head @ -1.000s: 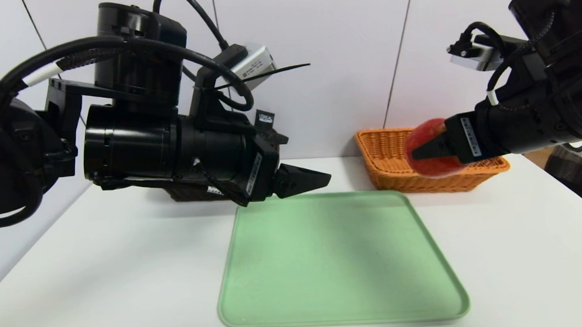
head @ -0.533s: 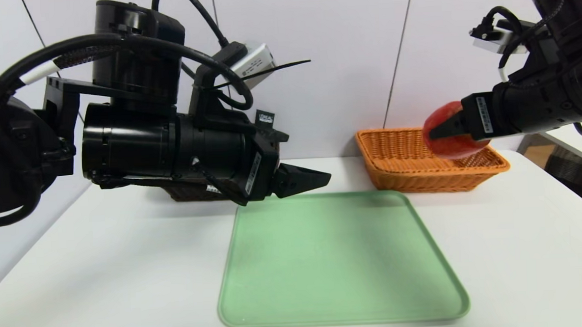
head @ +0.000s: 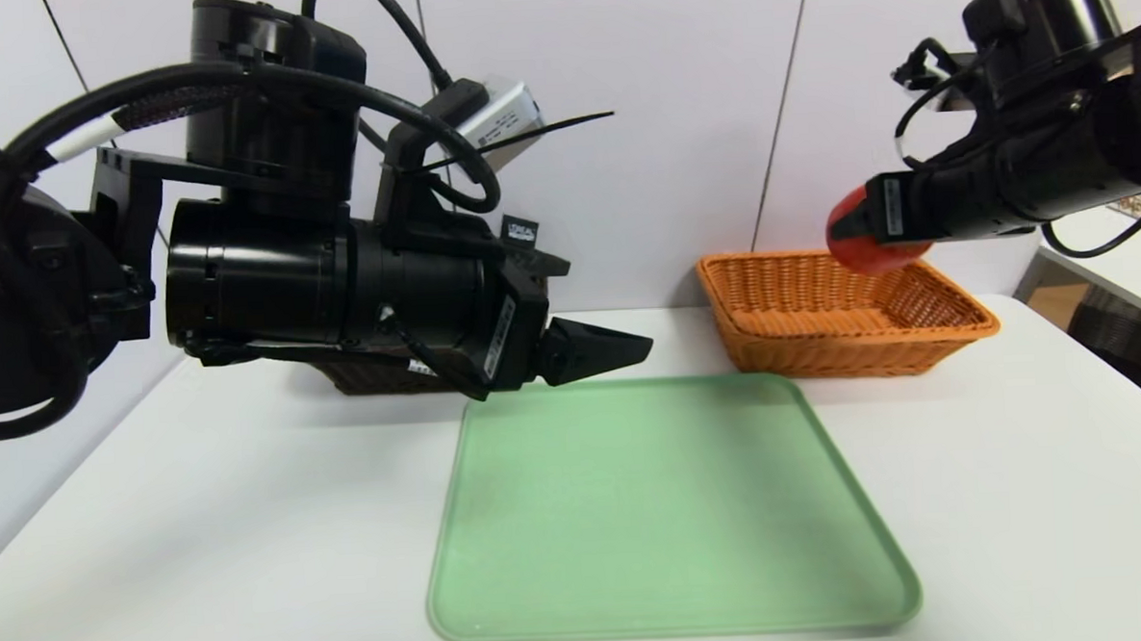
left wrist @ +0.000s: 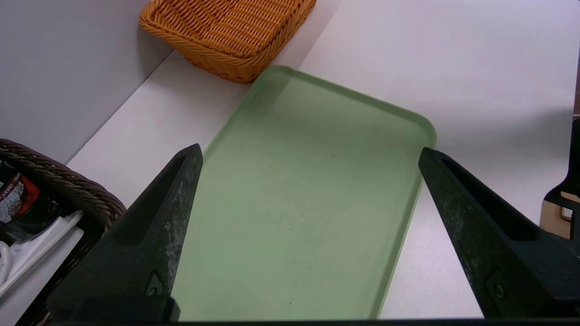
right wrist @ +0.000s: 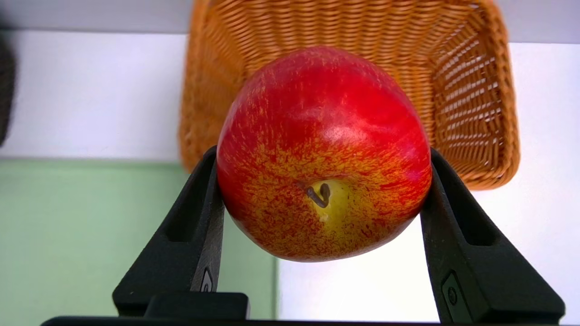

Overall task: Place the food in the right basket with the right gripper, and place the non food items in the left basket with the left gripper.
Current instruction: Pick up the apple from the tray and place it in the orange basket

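Nearest in the head view lies 1 green tray (head: pixel 670 509), with nothing on its flat surface. The left gripper (head: pixel 595 334) hangs well above the tray's far edge, near its middle, its 2 fingers wide apart and nothing between them; that arm looks idle.

Beyond, on the left and partly hidden by that arm, sits the dark basket (left wrist: pixel 97 194). The left wrist view shows a black packet (left wrist: pixel 31 213) with red on it, plus a white item (left wrist: pixel 45 262) with a pale cord, both inside.

Farther off at the right, the right gripper (right wrist: pixel 324 181) is clamped on 1 red apple (right wrist: pixel 324 154), 1 finger pressed to each side at about its widest part. The apple is held up in the air at the orange wicker basket (head: pixel 850 337), toward its front side, and does not look to be resting on it.

The apple will probably handle as a firm, stiff, rounded thing, light to moderate in weight if it is a model, somewhat heavier if real. Its glossy skin could be slippery, so the hold across the middle is the right one; gripping nearer the stem end could let it squirt out. A real one would bruise if squeezed hard or dropped from high. The next move likely calls for centring it over the basket, lowering, then parting the 2 fingers gently.
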You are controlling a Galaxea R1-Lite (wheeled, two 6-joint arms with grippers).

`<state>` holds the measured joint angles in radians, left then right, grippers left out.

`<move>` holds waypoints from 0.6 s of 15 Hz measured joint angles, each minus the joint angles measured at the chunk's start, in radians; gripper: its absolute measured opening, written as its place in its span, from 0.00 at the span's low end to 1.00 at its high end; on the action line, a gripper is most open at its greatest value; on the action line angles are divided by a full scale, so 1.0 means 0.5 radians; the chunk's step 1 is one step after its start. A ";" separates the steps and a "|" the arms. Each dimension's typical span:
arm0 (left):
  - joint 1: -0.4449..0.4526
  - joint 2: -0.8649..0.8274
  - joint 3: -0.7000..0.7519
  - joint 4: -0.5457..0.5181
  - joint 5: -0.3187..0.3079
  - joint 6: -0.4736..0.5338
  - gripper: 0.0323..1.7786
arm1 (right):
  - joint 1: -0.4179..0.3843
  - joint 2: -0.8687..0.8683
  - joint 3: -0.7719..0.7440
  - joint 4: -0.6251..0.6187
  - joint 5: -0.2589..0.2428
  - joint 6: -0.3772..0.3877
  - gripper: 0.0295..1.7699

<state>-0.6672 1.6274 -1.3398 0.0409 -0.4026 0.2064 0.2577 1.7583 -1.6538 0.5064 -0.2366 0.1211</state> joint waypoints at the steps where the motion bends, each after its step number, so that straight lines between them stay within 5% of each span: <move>1: 0.000 0.005 0.000 0.000 -0.001 0.000 0.95 | -0.019 0.054 0.000 -0.079 -0.055 -0.002 0.67; 4: 0.000 0.015 0.001 0.001 0.000 0.000 0.95 | -0.067 0.203 0.002 -0.289 -0.096 -0.006 0.67; 9: 0.000 0.022 0.008 0.000 -0.001 -0.004 0.95 | -0.104 0.376 -0.043 -0.304 -0.103 -0.005 0.67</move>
<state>-0.6672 1.6385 -1.3360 0.0409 -0.4030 0.2045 0.2057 1.9464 -1.6751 0.3545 -0.2881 0.1187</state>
